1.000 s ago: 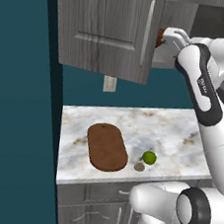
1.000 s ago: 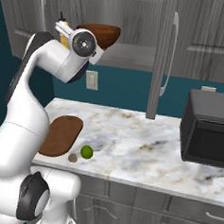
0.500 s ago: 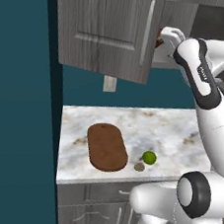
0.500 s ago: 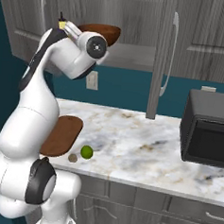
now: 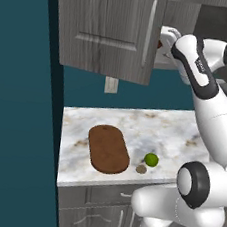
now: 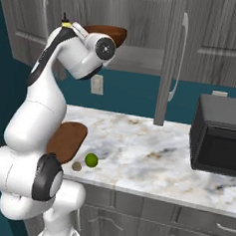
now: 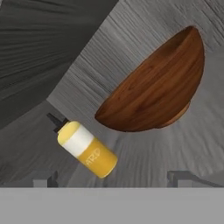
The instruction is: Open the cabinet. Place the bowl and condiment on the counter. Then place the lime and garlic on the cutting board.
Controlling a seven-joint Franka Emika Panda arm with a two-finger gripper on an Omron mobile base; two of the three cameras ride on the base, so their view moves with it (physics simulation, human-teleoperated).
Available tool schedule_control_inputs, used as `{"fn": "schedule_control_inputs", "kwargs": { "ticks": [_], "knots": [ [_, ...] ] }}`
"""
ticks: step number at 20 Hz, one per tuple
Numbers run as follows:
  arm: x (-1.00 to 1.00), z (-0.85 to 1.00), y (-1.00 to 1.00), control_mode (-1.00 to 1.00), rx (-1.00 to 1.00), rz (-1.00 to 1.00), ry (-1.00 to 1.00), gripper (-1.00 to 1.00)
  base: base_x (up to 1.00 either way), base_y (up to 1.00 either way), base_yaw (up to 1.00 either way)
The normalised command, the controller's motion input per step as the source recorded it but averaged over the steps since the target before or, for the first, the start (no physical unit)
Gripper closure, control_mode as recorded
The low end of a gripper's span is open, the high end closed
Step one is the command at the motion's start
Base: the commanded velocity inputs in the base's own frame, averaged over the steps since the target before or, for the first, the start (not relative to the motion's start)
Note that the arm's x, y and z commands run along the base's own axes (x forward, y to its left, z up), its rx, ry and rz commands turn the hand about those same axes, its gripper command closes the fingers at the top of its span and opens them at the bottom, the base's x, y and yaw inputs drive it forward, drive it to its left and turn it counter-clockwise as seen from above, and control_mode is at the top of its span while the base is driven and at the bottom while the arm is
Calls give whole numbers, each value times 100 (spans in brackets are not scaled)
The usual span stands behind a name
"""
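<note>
Two things sit on the grey shelf of the tall grey wood-grain cabinet (image 5: pixel 110 29), its door swung open: the wide dark reddish-brown wooden bowl (image 7: pixel 157 89) and, just beside it, the small yellow squeeze bottle (image 7: pixel 85 150), whose pale label carries writing too blurred to read. The gripper (image 7: pixel 113 177) faces them, fingers spread wide and empty. Since a second ago the arm has reached further into the cabinet. The small green lime (image 5: pixel 151 159) and tan garlic bulb (image 5: pixel 141 169) lie on the white marble counter (image 5: pixel 148 130) beside the dark oval cutting board (image 5: pixel 108 148).

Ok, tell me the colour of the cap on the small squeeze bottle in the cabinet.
Black: the small yellow squeeze bottle has a pointed black cap, clearest in the hand view.
</note>
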Motion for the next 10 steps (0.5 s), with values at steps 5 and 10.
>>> {"fn": "schedule_control_inputs", "kwargs": {
  "ticks": [5, 10],
  "knots": [
    [14, 0, 24, -100, 0, 0, 3, -100, 0, 0, 0],
    [6, 0, 21, -100, 0, 0, 1, -100, 0, 0, 0]
  ]
}}
